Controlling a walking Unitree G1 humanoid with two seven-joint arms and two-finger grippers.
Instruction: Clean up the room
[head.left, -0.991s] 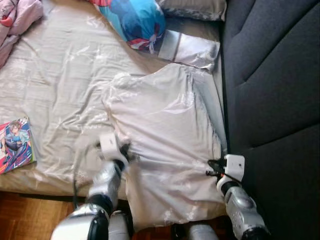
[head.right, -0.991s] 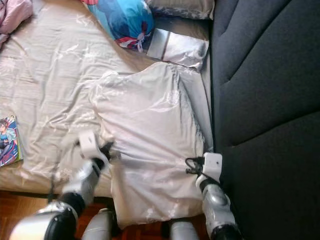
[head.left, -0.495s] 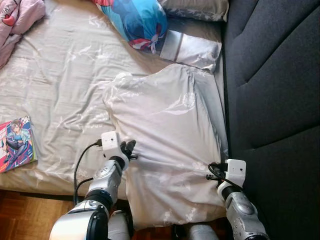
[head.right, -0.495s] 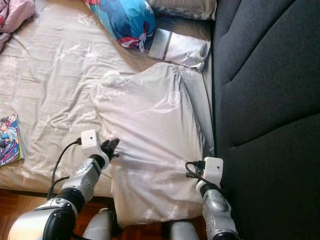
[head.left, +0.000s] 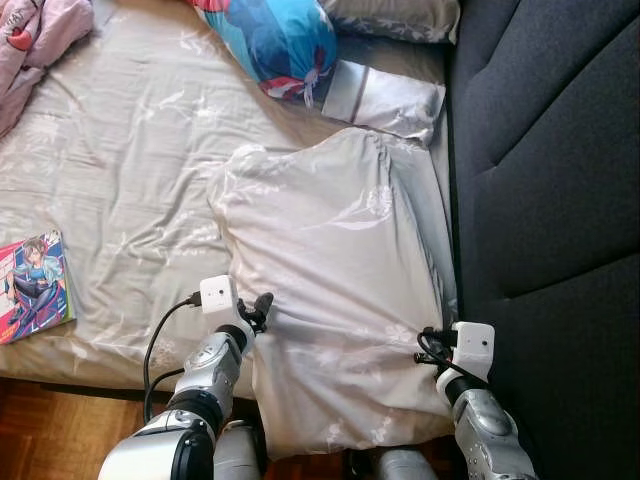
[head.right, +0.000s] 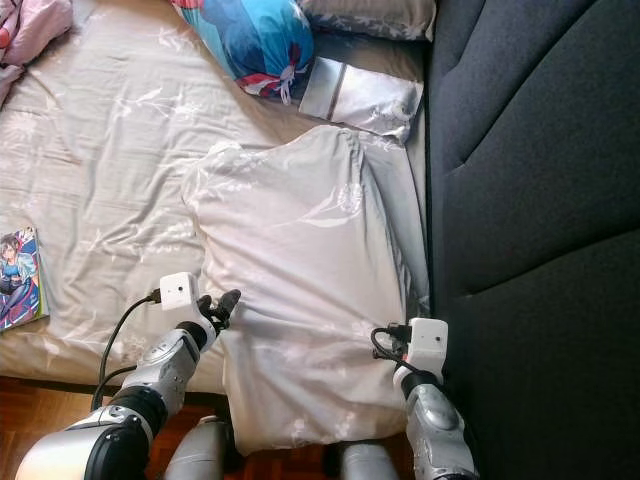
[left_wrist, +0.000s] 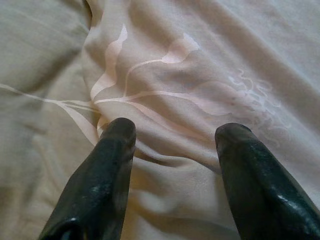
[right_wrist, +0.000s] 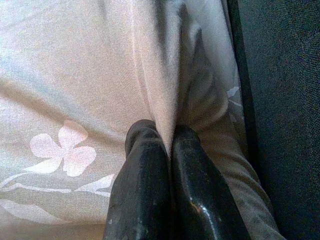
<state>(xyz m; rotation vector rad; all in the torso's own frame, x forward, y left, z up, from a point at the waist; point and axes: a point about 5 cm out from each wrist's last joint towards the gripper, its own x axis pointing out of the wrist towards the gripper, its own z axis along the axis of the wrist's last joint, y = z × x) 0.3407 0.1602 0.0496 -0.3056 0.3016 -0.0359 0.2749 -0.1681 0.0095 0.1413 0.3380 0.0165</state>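
A pale beige duvet cover (head.left: 330, 300) with a faint floral print lies spread over the right part of the bed (head.left: 110, 190), its near edge hanging off the foot of the mattress and its right side against the dark grey upholstered panel (head.left: 550, 180). The left gripper (left_wrist: 172, 150) rests at the cover's left edge, its two black fingers spread apart over a fold. The right gripper (right_wrist: 162, 145) sits at the cover's right edge beside the panel, fingers pressed together on a ridge of the fabric. A blue printed pillow (head.left: 280, 40) and what looks like a silvery bag (head.left: 385, 95) lie beyond; a comic book (head.left: 30, 285) rests near the bed's left side.
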